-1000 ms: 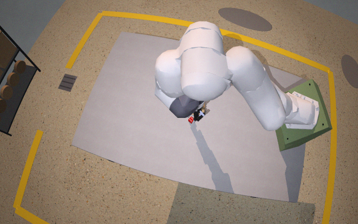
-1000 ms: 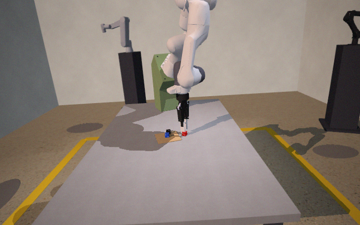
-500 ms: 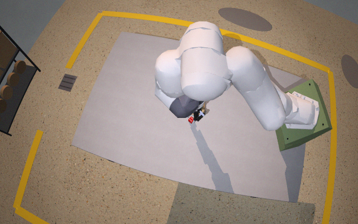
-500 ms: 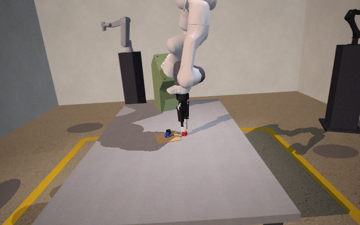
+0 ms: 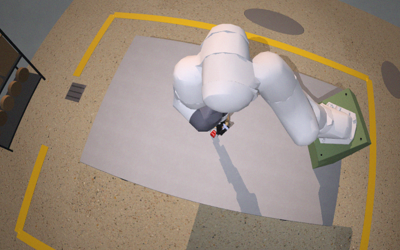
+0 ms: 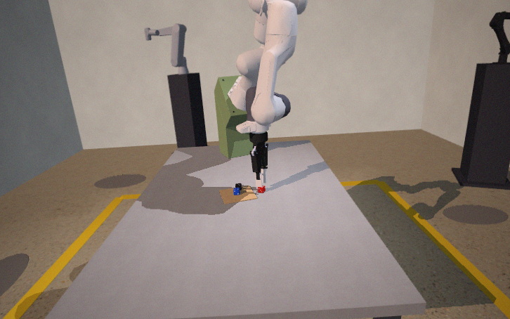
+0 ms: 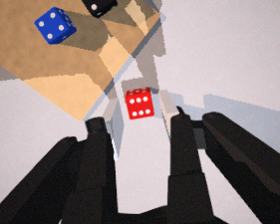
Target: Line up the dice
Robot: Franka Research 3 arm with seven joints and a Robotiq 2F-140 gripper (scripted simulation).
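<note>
Part-open and well short of its full spread, our gripper has its fingers on either side of the red die, with a little daylight at both flanks in the wrist view. We judge it to be holding nothing; whether a pad just brushes the die we cannot tell. The red die sits on the table, just off the mat, and seems to show six. On the mat are the blue die, four up, and the black die, nearer the base and cut off in the wrist view, so we cannot read its number

What could go wrong first is the grip: if we close off-centre or too high, one pad would push before the other and could twist or tip the die, losing its six. Six should go farthest from the base, beyond blue, and a carry too low could catch the mat's edge or knock blue out of line. Letting go too high could make the die roll; opening too wide beside blue could shove it. Set short of room, it might overhang the mat
</note>
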